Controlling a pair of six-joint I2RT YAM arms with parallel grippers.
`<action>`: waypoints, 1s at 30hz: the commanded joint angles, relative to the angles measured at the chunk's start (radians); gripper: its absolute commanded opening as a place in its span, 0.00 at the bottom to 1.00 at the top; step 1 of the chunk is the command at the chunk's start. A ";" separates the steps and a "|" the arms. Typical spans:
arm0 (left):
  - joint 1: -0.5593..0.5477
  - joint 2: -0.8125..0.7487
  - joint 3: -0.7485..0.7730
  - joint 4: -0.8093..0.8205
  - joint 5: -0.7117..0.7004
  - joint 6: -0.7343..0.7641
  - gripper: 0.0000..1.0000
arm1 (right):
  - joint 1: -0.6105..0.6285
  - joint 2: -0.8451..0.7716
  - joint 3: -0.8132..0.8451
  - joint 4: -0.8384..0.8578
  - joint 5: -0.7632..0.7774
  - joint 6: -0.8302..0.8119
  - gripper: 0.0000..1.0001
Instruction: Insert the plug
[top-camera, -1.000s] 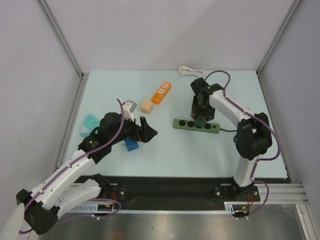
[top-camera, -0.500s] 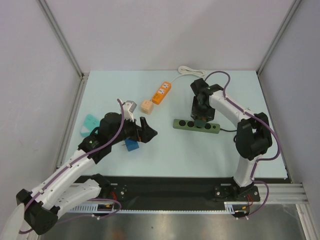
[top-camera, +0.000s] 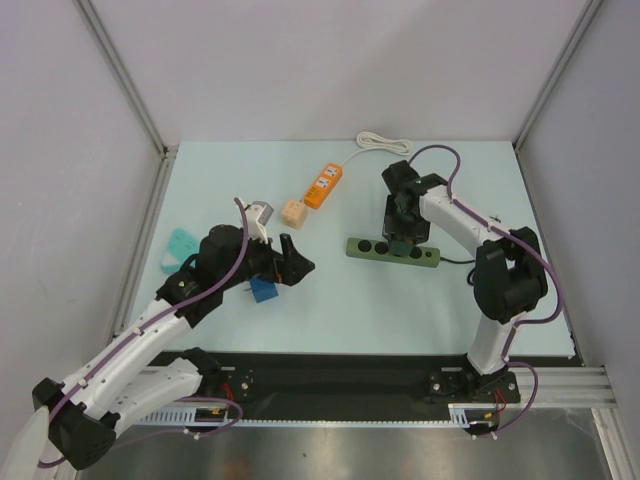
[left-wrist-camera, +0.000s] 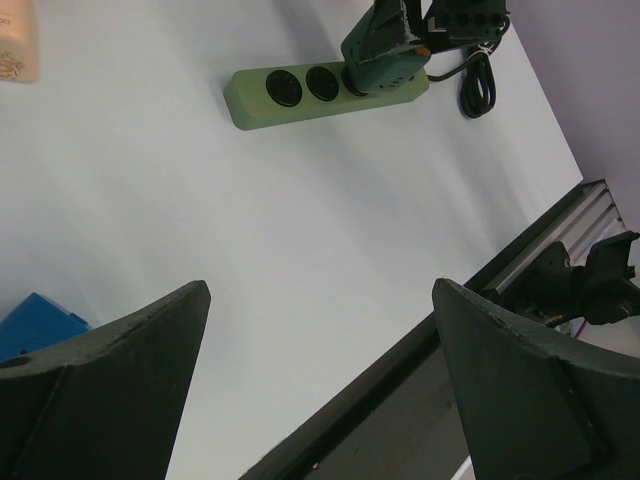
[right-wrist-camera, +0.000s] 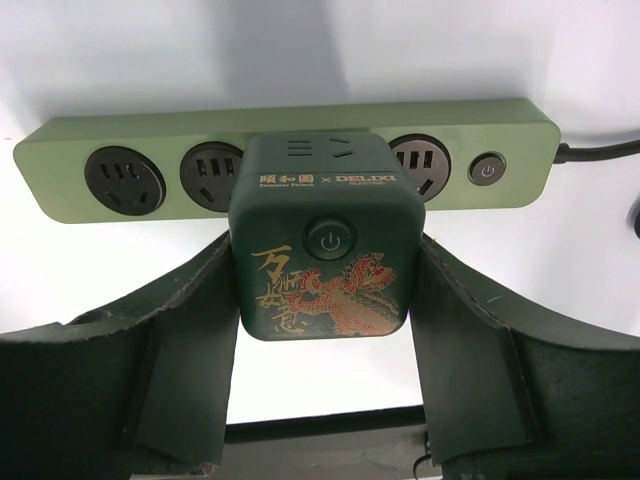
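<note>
My right gripper (right-wrist-camera: 325, 262) is shut on the plug (right-wrist-camera: 322, 240), a dark green cube with a power button and a red-and-gold dragon print. The fingers (right-wrist-camera: 190, 310) press its two sides. The plug sits against the light green power strip (right-wrist-camera: 530, 150), covering one socket, with two open sockets to its left and one to its right. How deep it is seated I cannot tell. From above, the right gripper (top-camera: 401, 235) and plug (top-camera: 400, 244) stand over the strip (top-camera: 428, 257). My left gripper (top-camera: 297, 262) hangs open above bare table, holding nothing.
A blue block (top-camera: 264, 290) lies just under the left arm. An orange power strip (top-camera: 323, 186) with a white cord (top-camera: 383, 143), a beige cube (top-camera: 293, 213) and a teal piece (top-camera: 180, 248) lie on the table's far and left parts.
The right gripper has shifted very slightly at the strip with the plug in it. The left arm has not moved.
</note>
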 joint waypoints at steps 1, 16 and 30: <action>0.009 -0.020 -0.002 0.018 -0.010 0.019 1.00 | 0.008 -0.025 -0.038 0.018 0.028 -0.017 0.00; 0.008 -0.019 -0.004 0.018 -0.016 0.019 1.00 | 0.037 -0.003 -0.164 0.130 0.063 0.030 0.00; 0.008 -0.013 -0.004 0.016 -0.026 0.019 1.00 | 0.050 -0.005 -0.236 0.188 0.060 0.021 0.00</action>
